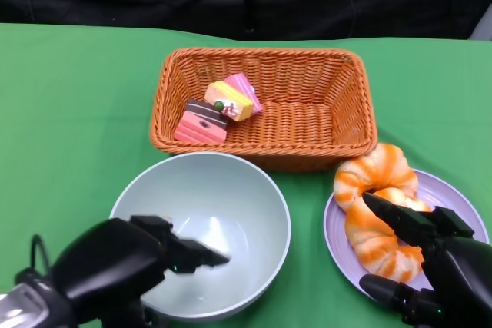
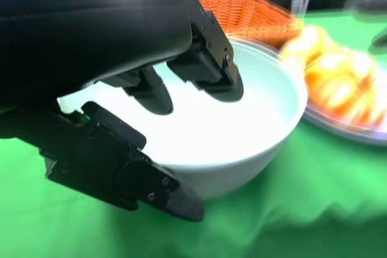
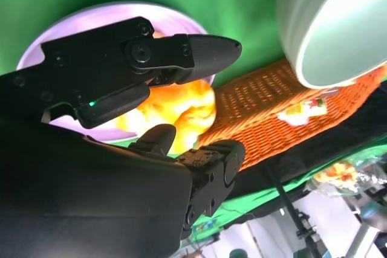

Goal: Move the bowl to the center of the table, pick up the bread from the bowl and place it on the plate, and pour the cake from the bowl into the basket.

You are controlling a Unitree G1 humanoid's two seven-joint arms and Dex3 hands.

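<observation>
The pale green bowl [image 1: 223, 205] stands empty at the front middle of the green table. My left hand [image 1: 123, 263] is at its near-left rim, fingers [image 2: 205, 74] reaching over the inside and the thumb outside the wall [image 2: 260, 119], spread and apart from it. The orange-striped bread [image 1: 377, 178] lies on the lilac plate [image 1: 450, 193] at the right. Above the plate's near side hovers my right hand [image 1: 438, 259], fingers apart, holding nothing; the right wrist view shows the bread [image 3: 187, 110] beyond its fingertips. Cake pieces [image 1: 229, 100] lie in the wicker basket [image 1: 261, 53].
The basket sits just behind the bowl and the plate, its front wall [image 1: 307, 160] close to both. Green cloth lies bare to the far left and far right. A dark backdrop runs along the table's far edge.
</observation>
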